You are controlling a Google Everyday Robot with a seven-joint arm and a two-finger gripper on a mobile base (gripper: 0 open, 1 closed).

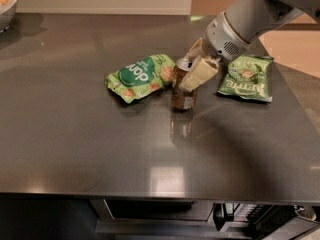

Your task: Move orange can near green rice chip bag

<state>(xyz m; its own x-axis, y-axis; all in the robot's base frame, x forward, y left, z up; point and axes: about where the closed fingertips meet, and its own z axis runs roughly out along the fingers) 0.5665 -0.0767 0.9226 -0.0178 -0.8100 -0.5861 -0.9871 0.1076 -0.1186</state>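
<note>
The orange can stands upright on the dark counter, just right of the green rice chip bag and almost touching its right end. The bag is puffy, light green, with a dark green round logo. My gripper reaches in from the upper right and is shut on the can's upper part, one pale finger lying across its front. The can's base rests on or just above the counter.
A flatter, darker green bag with pale lettering lies to the right of the can, under my arm. A bowl sits at the far left back corner. The counter's front edge runs along the bottom.
</note>
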